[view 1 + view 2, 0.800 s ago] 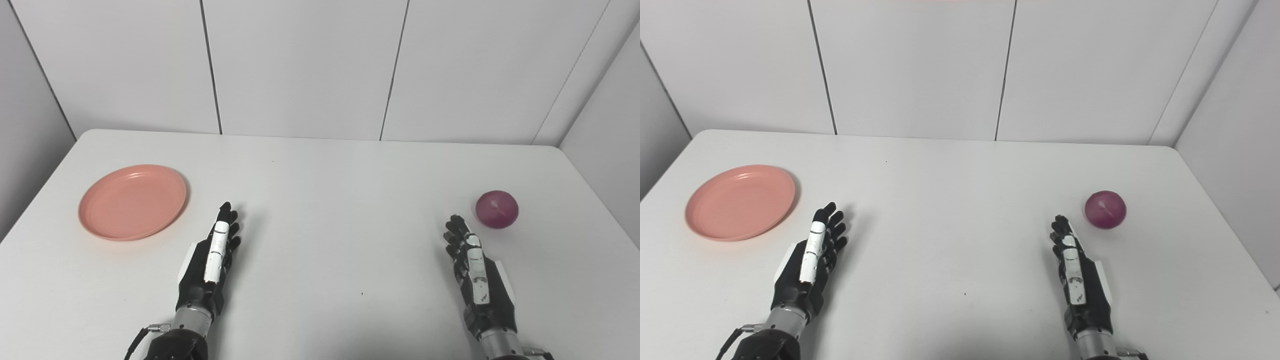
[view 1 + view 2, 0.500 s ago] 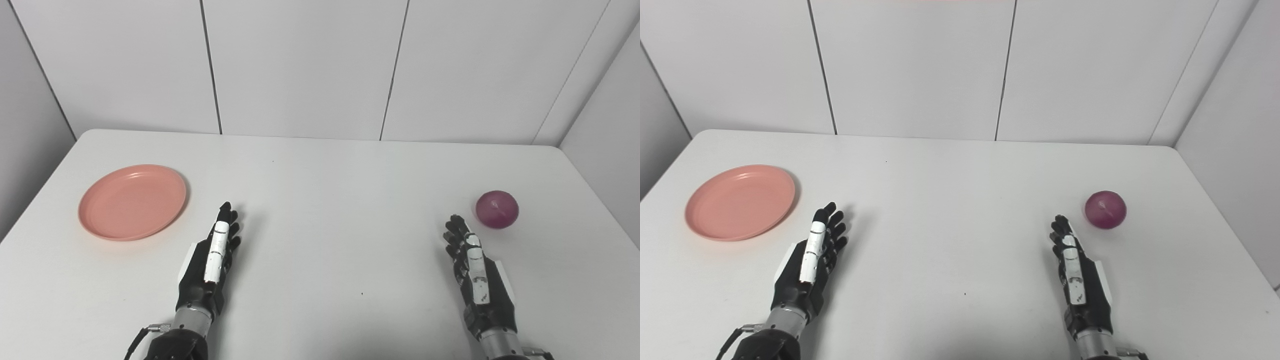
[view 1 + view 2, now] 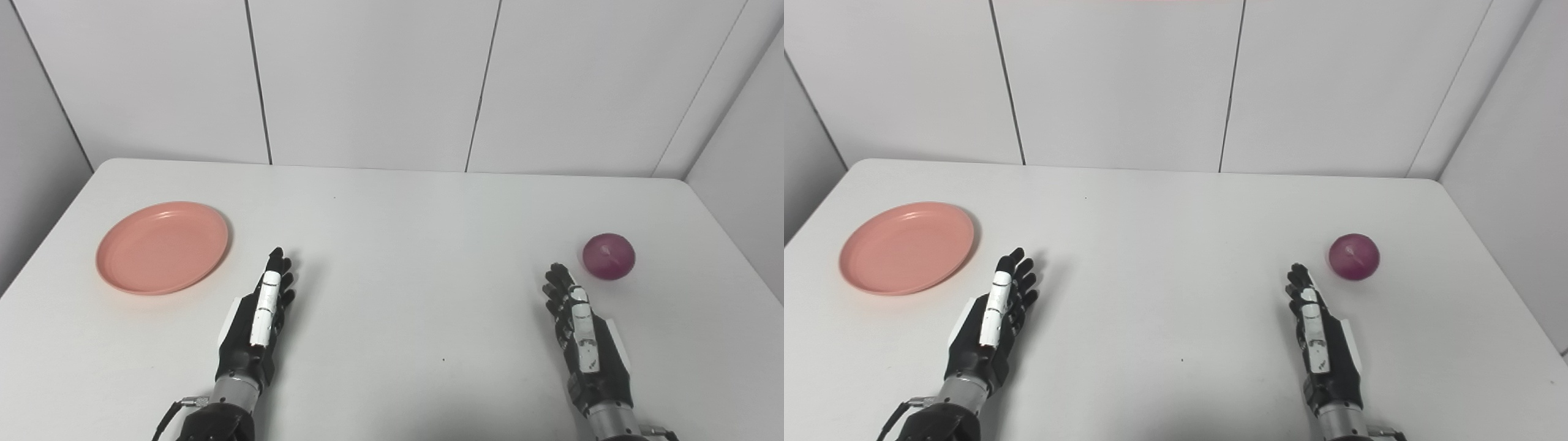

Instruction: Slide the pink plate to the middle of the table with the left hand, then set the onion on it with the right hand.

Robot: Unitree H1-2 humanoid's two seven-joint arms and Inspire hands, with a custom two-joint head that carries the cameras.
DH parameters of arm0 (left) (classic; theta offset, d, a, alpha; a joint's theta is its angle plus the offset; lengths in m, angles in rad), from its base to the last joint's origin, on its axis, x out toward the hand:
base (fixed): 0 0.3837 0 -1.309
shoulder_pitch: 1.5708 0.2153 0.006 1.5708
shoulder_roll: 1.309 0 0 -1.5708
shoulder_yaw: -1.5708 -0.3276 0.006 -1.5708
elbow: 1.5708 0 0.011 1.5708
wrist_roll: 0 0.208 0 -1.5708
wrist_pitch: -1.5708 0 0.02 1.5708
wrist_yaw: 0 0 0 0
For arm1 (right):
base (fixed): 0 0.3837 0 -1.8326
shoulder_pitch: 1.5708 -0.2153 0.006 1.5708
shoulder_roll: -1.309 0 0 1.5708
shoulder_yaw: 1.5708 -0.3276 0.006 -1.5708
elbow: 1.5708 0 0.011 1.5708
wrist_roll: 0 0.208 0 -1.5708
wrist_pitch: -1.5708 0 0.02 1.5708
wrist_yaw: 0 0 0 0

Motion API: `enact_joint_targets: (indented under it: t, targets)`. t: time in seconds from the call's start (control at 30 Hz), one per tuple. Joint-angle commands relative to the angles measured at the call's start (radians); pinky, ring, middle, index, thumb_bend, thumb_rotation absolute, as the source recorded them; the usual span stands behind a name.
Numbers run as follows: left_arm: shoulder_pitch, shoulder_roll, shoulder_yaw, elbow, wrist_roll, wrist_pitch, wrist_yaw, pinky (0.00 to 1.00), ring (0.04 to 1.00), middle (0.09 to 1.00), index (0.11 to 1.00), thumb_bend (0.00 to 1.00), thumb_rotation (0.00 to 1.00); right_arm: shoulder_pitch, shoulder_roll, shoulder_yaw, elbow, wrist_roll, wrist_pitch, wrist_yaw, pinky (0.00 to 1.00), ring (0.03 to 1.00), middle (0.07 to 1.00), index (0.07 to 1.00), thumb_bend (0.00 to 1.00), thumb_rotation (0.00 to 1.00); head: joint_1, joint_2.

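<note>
Your plate [image 3: 162, 247] is round, pink, shallow, on the bench [image 3: 404, 245] far left; onion [image 3: 608, 256] purple, shiny, far right. Left robot hand [image 3: 257, 324] & right robot hand [image 3: 583, 334] both released, fingers straight.

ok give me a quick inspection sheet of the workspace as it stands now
Surface: white rectangular table, bare across the middle apart from a few tiny dark specks.
Job's things: round pink plastic plate empty, at the left side; round purple onion at the right side, on the table, not on the plate.
Clutter: nothing seen.
Hands: left hand open, flat near the table, right of the plate and apart from it; right hand open, fingers short of the onion, not touching.
Cables: thin dark cable at the left wrist.
Surroundings: white panelled walls behind and at both sides.
</note>
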Motion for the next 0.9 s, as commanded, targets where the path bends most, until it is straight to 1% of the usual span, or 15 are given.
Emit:
enact_joint_targets:
  t: [0.0,0.1,0.27,0.4,0.5,0.53,0.67,0.87]
  targets:
    - [0.071,0.010,0.004,-0.024,-0.002,0.003,-0.007,1.00,1.000,1.000,1.000,0.65,1.00,0.030,-0.023,0.025,-0.015,0.001,-0.017,0.032,1.00,0.961,0.944,0.928,0.90,1.00,0.002,-0.002]
    - [0.069,0.007,0.004,-0.022,-0.001,0.001,-0.005,1.00,1.000,1.000,1.000,0.65,1.00,0.025,-0.032,0.034,-0.007,-0.009,-0.024,0.045,1.00,0.956,0.936,0.929,0.92,1.00,0.005,-0.005]
    - [0.070,0.007,0.002,-0.015,0.003,-0.007,-0.004,1.00,1.000,1.000,1.000,0.65,1.00,-0.004,-0.030,0.028,0.024,-0.020,-0.020,0.040,1.00,0.968,0.946,0.937,0.89,1.00,0.009,-0.010]
    - [0.072,0.006,0.003,-0.015,0.005,-0.011,-0.002,1.00,1.000,1.000,1.000,0.64,1.00,-0.027,-0.031,0.021,0.052,-0.026,-0.014,0.033,1.00,0.975,0.952,0.947,0.90,1.00,0.011,-0.014]
    - [0.075,0.002,0.005,-0.015,0.002,-0.015,0.000,1.00,1.000,1.000,1.000,0.64,1.00,-0.039,-0.038,0.023,0.078,-0.022,-0.031,0.034,1.00,0.974,0.955,0.954,0.90,1.00,0.011,-0.014]
    - [0.075,0.002,0.005,-0.014,0.001,-0.017,-0.001,1.00,1.000,1.000,1.000,0.64,1.00,-0.041,-0.040,0.024,0.085,-0.023,-0.036,0.034,1.00,0.973,0.954,0.954,0.90,1.00,0.012,-0.022]
    - [0.076,0.004,0.003,-0.010,-0.001,-0.026,-0.005,1.00,1.000,1.000,1.000,0.64,1.00,-0.044,-0.044,0.025,0.101,-0.021,-0.050,0.035,1.00,0.972,0.954,0.954,0.91,1.00,0.018,-0.028]
    - [0.079,0.003,0.000,-0.004,0.001,-0.033,-0.007,1.00,1.000,1.000,1.000,0.62,1.00,-0.044,-0.052,0.023,0.123,-0.013,-0.068,0.040,1.00,0.974,0.950,0.952,0.91,1.00,0.028,-0.039]
